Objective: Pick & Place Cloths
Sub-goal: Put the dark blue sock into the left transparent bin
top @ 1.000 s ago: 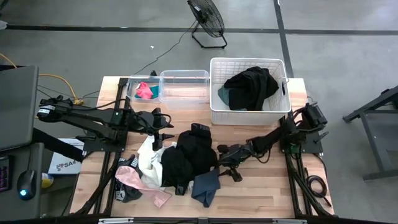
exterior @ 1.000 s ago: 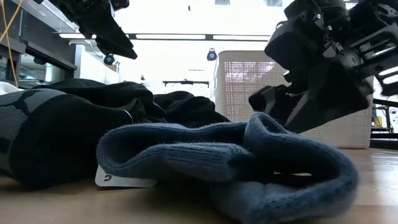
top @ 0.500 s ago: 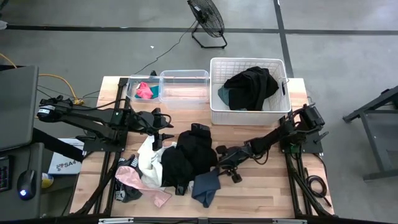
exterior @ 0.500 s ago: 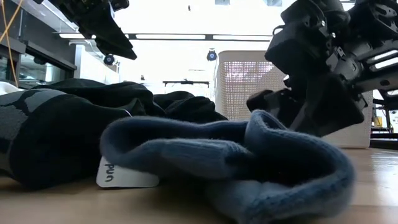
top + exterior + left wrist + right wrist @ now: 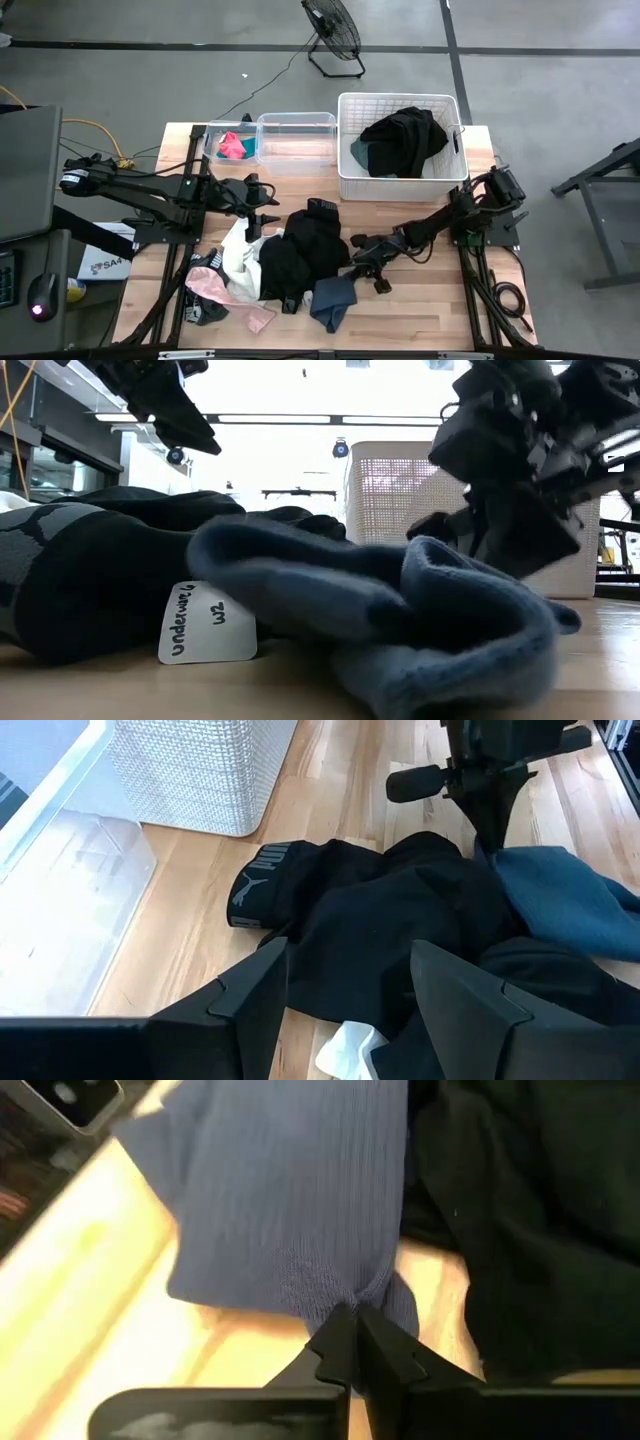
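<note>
A navy-blue cloth [image 5: 332, 302] lies at the near right of the pile of cloths on the table, beside black cloths [image 5: 300, 255], a white one [image 5: 238, 250] and a pink one [image 5: 225, 290]. My right gripper [image 5: 356, 274] reaches in from the table's right and is shut on the blue cloth [image 5: 280, 1190]. My left gripper [image 5: 268, 214] hangs open above the pile's far left side, holding nothing. In its wrist view its fingers [image 5: 250, 1010] frame a black cloth with a lettered waistband [image 5: 262, 885]. My right gripper pinches a bunched edge of the blue cloth [image 5: 345, 1292] between its two fingers, at the cloth's right side. The fingers slant down from the table's right. The rest of the cloth lies slack on the table [image 5: 400, 630], puckered toward the fingertips.
A white slatted basket [image 5: 345, 175] with black and teal cloths stands at the far right. Two clear bins [image 5: 297, 120] stand at the far middle, the left one [image 5: 232, 146] holding a pink cloth. A white label [image 5: 207, 622] lies under the blue cloth's fold.
My right gripper has tipped a little and shut on the blue cloth's edge. The cloth has bunched up toward the fingers, and its fold has risen off the table at the near side, baring more of the white label under it.
</note>
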Robot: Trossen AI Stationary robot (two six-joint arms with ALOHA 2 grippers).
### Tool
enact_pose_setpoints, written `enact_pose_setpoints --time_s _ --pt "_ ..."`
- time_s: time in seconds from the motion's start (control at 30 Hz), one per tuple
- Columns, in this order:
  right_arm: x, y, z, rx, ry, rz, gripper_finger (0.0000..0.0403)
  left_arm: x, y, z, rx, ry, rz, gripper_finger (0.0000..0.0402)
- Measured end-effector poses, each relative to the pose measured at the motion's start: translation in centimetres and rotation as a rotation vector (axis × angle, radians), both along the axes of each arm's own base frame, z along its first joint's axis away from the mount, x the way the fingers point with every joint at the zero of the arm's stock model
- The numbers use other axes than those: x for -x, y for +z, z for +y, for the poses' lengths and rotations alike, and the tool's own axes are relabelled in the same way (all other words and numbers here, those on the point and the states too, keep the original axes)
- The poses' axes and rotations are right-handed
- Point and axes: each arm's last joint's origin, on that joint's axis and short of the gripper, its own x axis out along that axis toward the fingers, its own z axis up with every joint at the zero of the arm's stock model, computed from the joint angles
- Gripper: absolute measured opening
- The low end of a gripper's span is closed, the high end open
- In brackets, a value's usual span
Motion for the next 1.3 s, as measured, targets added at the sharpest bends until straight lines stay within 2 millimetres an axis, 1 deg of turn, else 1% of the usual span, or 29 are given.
enact_pose_setpoints --time_s 0.13,0.23,0.43,0.6,0.73,0.8,0.9,1.0,1.17,1.23,1.3 --pt "0.3 2.1 -0.1 -0.009 0.000 -0.054 0.0004 0.0 0.1 0.0 0.000 0.000 -0.006 0.0206" --pt "0.5 4.1 -0.5 -0.010 -0.018 -0.117 0.0004 -0.1 0.1 0.0 0.001 0.000 -0.015 0.0206" --pt "1.2 8.6 -2.6 -0.010 -0.089 -0.269 0.0004 -0.2 0.4 0.0 0.001 -0.002 -0.046 0.0206" --pt "1.9 12.2 -4.5 -0.008 -0.160 -0.463 0.0004 -0.4 0.7 0.0 -0.045 -0.004 -0.085 0.0206" --pt "2.3 14.3 -5.7 0.018 -0.187 -0.604 0.0004 -0.6 1.1 0.1 -0.105 -0.006 -0.126 0.0206" --pt "2.4 15.0 -6.3 0.034 -0.195 -0.662 0.0004 -0.8 1.5 0.1 -0.134 -0.017 -0.159 0.0206" --pt "1.8 16.6 -7.1 0.074 -0.199 -0.724 0.0004 -1.0 2.1 0.1 -0.162 -0.007 -0.229 0.0206" --pt "0.8 18.5 -7.6 0.128 -0.191 -0.777 0.0004 -1.2 2.9 0.2 -0.175 0.025 -0.303 0.0207" --pt "-0.9 21.0 -8.6 0.221 -0.160 -0.788 0.0004 -1.5 4.0 0.2 -0.217 0.020 -0.416 0.0210" --pt "-1.8 21.6 -9.1 0.247 -0.150 -0.774 0.0004 -1.5 4.5 0.2 -0.217 0.023 -0.466 0.0220" --pt "-2.7 22.1 -9.5 0.271 -0.149 -0.764 0.0004 -1.6 4.9 0.2 -0.214 0.028 -0.510 0.0241"
